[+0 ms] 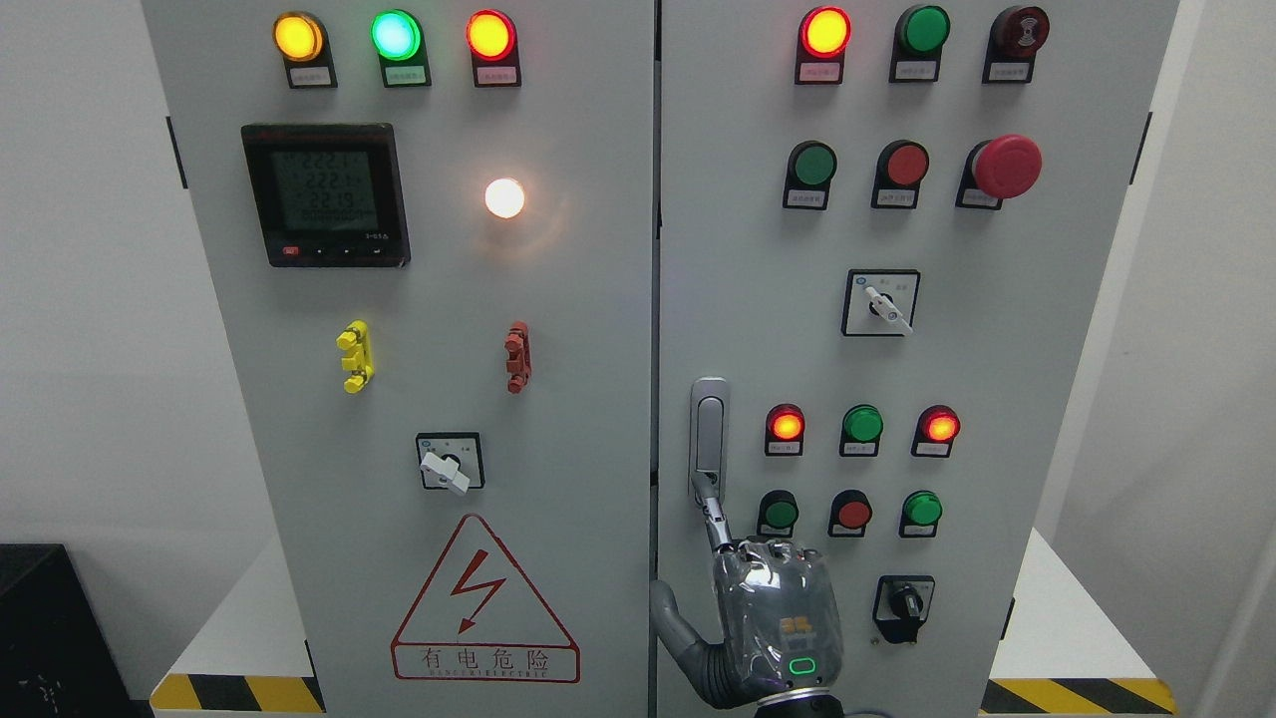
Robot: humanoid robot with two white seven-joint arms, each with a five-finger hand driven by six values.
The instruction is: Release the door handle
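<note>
A grey electrical cabinet [598, 399] with two doors filled the head view. The handle [709, 434], a silver upright lever in a recessed plate, sat on the right door [1047, 349] near its left edge, just beside the centre seam and about mid-height.

One hand [773, 618] showed at the bottom edge, slightly right of the middle, directly below the handle. From which side its arm entered could not be determined, so it was not recorded as left or right. Its back faced the camera under a clear cover with a lit green indicator. One finger [716, 519] was extended upward with its tip touching the lower end of the handle. The thumb [673, 618] stood out to the left, free of the door. The remaining fingers were hidden behind the palm; whether they were curled or loose could not be told. The hand was not wrapped around the handle.

On the left door [299, 419] were three lit lamps in a top row, a digital meter [325, 194], a white lamp [504, 197], a yellow clip [355, 356], a red clip [517, 356], a rotary switch [449, 462] and a red triangular warning sign [485, 603].

The right door carried rows of red and green lamps and buttons, a red mushroom stop button [1005, 167], and two selector switches.
</note>
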